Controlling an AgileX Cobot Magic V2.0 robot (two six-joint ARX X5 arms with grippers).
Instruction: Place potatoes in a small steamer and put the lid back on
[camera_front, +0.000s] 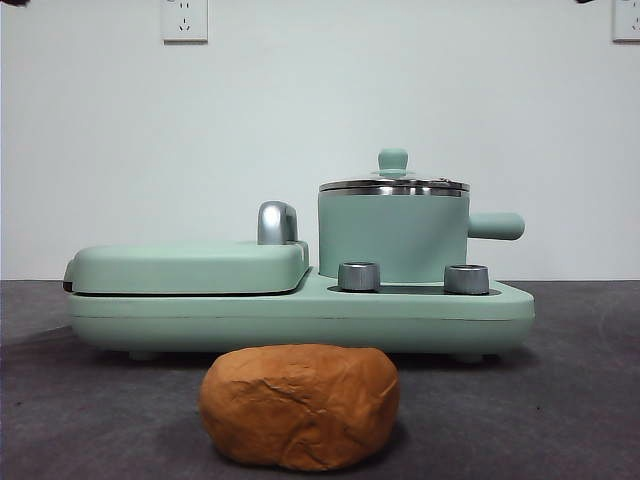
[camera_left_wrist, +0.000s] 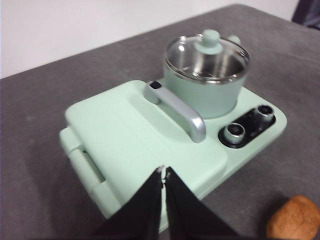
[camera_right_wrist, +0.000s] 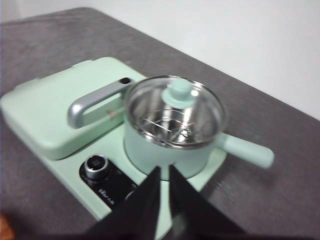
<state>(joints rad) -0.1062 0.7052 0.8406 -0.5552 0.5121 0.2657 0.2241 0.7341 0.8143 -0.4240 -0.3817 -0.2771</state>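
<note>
The potato (camera_front: 300, 405), an orange-brown wrinkled lump, lies on the grey table in front of the appliance; it also shows in the left wrist view (camera_left_wrist: 295, 218). The mint-green steamer pot (camera_front: 392, 235) stands on the right of the appliance base, its side handle pointing right. The glass lid (camera_front: 393, 186) with a green knob sits on the pot. My left gripper (camera_left_wrist: 164, 172) is shut and empty, high above the griddle side. My right gripper (camera_right_wrist: 164, 172) is shut and empty, high up in front and to the right of the pot (camera_right_wrist: 150, 150).
A flat mint-green griddle cover (camera_front: 190, 265) with a chrome handle (camera_front: 277, 223) fills the left of the base (camera_front: 300, 312). Two metal dials (camera_front: 359, 276) stand in front of the pot. Both arms show only as black tips at the top corners.
</note>
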